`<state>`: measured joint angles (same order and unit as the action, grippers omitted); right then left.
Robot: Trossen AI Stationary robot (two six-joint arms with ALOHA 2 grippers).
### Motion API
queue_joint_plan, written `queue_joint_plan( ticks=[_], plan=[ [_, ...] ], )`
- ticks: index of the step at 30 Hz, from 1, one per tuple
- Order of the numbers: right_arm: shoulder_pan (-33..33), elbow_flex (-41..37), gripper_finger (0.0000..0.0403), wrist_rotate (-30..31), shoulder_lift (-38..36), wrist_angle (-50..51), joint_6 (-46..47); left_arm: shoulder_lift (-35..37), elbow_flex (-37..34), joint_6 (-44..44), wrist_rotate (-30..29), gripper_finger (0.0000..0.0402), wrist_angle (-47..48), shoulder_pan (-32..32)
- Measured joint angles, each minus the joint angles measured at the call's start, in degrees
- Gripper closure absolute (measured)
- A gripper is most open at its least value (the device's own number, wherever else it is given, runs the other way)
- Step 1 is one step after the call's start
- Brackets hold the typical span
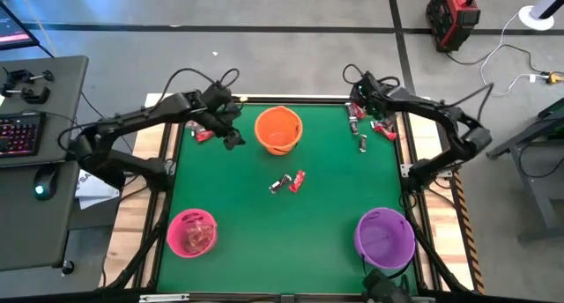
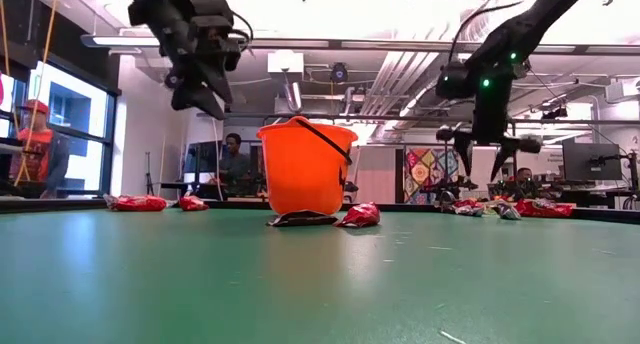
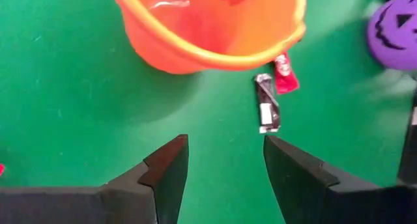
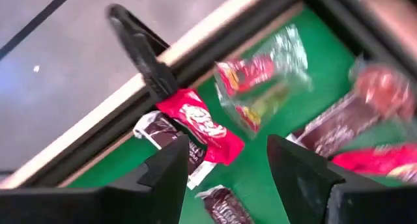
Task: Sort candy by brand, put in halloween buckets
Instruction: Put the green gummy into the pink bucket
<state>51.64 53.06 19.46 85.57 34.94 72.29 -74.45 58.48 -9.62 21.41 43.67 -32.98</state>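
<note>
The green felt table [image 1: 335, 197] has free middle space. The round orange plastic bucket [image 1: 278, 129] stands near its far edge, the pink [image 1: 192, 232] and purple [image 1: 384, 235] ones near the front corners. The left gripper [image 1: 231, 127] (fingers apart, empty) hovers beside the orange one; the right gripper [image 1: 356, 109], open and empty, hangs over small wrapped candy [image 1: 381, 127] at the far right edge.

Purple bucket [image 3: 396, 30] cut off at left wrist view's edge; candy brands unreadable.

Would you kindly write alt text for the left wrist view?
The left gripper, open and empty, hovers over green table felt beside a round orange plastic bucket. A dark-wrapped candy bar and a red-wrapped candy lie just below the bucket's rim, to the right.
</note>
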Motion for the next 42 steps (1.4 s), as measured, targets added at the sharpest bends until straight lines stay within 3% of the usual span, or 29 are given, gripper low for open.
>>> queue_joint_plan(
  ticks=[10,13,21,30,35,42],
  plan=[
    [0.0,-2.5,0.0204,3.1,1.6,1.4,14.6,-1.1,0.0,4.9,0.1,0.0211,-0.1,-0.6],
    [0.9,-5.4,0.0204,2.6,1.6,-3.2,19.1,-1.1,0.0,5.5,0.1,0.0211,-0.5,-1.5],
    [3.2,-8.9,0.0204,2.0,2.8,-13.9,22.9,-1.1,0.0,5.6,0.1,0.0211,-1.9,-4.6],
    [5.3,-9.0,0.0211,-0.4,5.6,-14.8,23.3,-1.1,0.0,4.3,0.1,0.0211,-1.8,-5.8],
    [5.5,-9.0,0.0251,-0.6,6.3,-16.0,23.3,-1.1,0.0,3.7,0.1,0.0211,-1.8,-5.8],
    [5.2,-9.0,0.0362,-1.4,6.3,-15.3,18.9,-1.1,0.0,2.2,0.1,0.0211,-1.8,-5.8]
  ],
)
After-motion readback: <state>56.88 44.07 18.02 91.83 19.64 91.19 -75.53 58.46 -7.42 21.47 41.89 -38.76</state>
